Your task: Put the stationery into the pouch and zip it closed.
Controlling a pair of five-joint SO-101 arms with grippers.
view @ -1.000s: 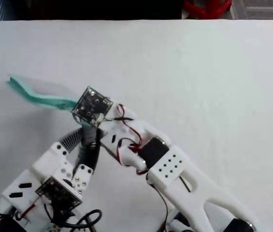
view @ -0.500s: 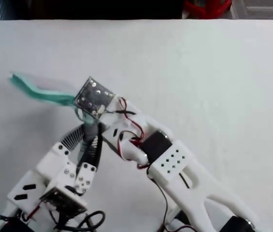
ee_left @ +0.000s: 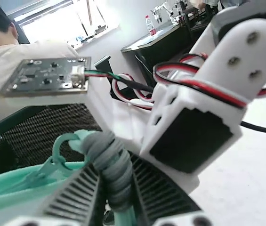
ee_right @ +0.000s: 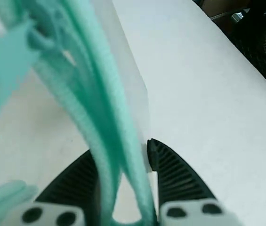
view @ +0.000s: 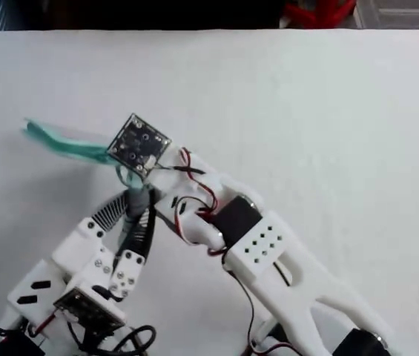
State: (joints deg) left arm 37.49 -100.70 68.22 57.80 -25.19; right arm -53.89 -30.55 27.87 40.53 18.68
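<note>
The teal-edged translucent pouch [view: 64, 142] stands tilted on its edge at the table's left. My right gripper [ee_right: 123, 157] is shut on the pouch's teal zipper edge [ee_right: 109, 108], under its camera board [view: 139, 144]. A teal zipper tab [ee_right: 5, 61] hangs beside that edge. My left gripper [view: 135, 211] sits just in front of the pouch's near end, shut on a grey cord pull [ee_left: 108, 153] tied to a teal loop [ee_left: 62, 146]. What lies inside the pouch is hidden.
The white table [view: 305, 111] stretches open to the right and back. The right arm's white body [view: 268, 259] with red and black wires [view: 194, 200] crosses close beside the left gripper. A dark edge runs along the table's far side.
The pouch has tipped further onto its edge and shifted slightly right. The right wrist has turned with it. The left arm has stayed almost in place, still holding the grey pull.
</note>
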